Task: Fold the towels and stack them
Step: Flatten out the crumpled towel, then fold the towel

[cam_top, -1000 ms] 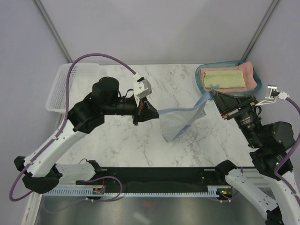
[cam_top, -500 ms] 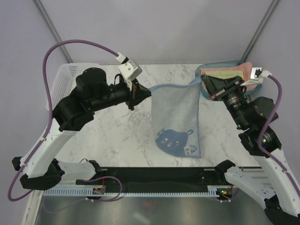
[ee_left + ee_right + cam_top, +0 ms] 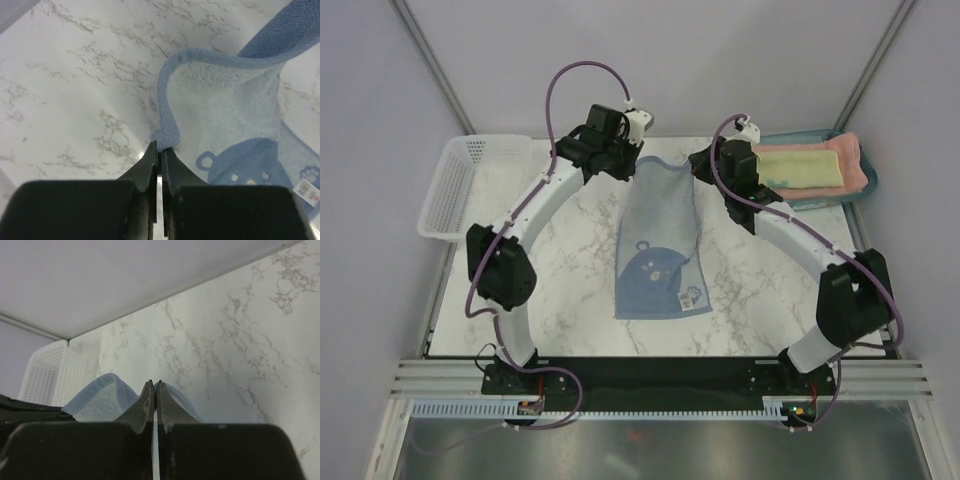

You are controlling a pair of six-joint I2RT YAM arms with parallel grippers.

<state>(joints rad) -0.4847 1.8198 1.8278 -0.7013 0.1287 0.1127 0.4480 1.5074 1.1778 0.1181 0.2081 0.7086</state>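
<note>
Since the earlier frames your two arms have reached out to the far side of the table (image 3: 560, 280), drawing the grey-blue towel (image 3: 660, 240) out lengthways. The white basket (image 3: 460, 180) sits at the far-left corner. Just right of it, your left gripper (image 3: 634, 164) has its jaws pressed together on the towel's far-left corner, and the wrist view shows the hem pinched between the fingertips. The towel runs back towards you, its face print lying upward near the near edge. Your right gripper (image 3: 699, 168) is likewise pinching the far-right corner. Further right, the pale-yellow towel (image 3: 800, 165) lies folded on the salmon-pink towel (image 3: 855, 150) in the teal tray (image 3: 817, 203).
</note>
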